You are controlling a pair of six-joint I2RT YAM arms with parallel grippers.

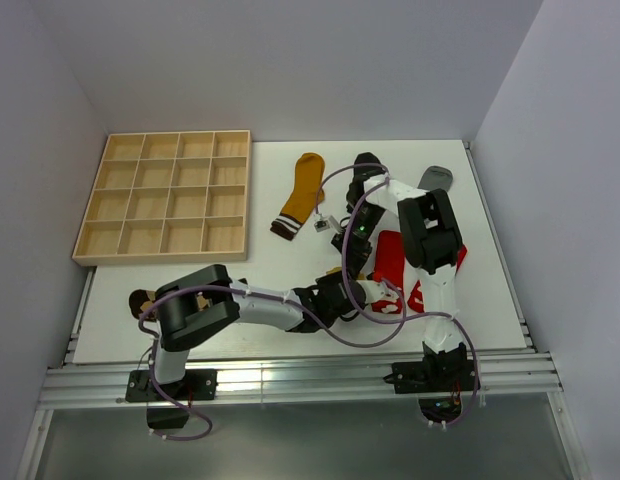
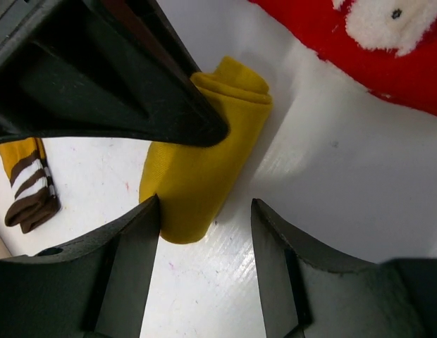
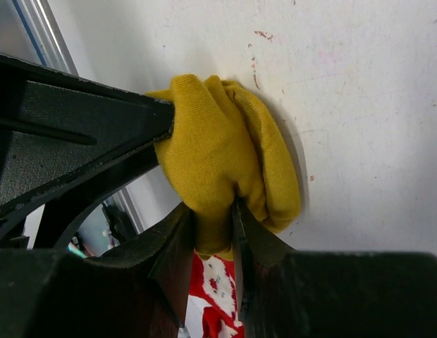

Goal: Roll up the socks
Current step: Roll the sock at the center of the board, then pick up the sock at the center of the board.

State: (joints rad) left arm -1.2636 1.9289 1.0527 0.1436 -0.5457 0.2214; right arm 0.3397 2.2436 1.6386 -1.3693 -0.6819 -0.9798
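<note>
A mustard yellow sock rolled into a bundle point(image 2: 204, 169) lies on the white table. My right gripper point(image 3: 215, 232) is shut on one end of this roll point(image 3: 218, 155). My left gripper point(image 2: 204, 208) is open around the roll's other end, with its left finger point(image 2: 130, 246) touching the fabric. In the top view both grippers meet near the table's front middle, the left point(image 1: 342, 292) and the right point(image 1: 350, 262), and they hide the roll. A second yellow sock point(image 1: 302, 195) with a brown striped cuff lies flat further back. A red sock with white print point(image 1: 390, 255) lies under the right arm.
A wooden grid tray point(image 1: 163, 256) stands at the back left. A grey sock point(image 1: 436, 177) lies near the back edge. A brown patterned sock point(image 1: 140, 300) peeks out beside the left arm's base. A metal rail point(image 1: 290, 380) borders the front.
</note>
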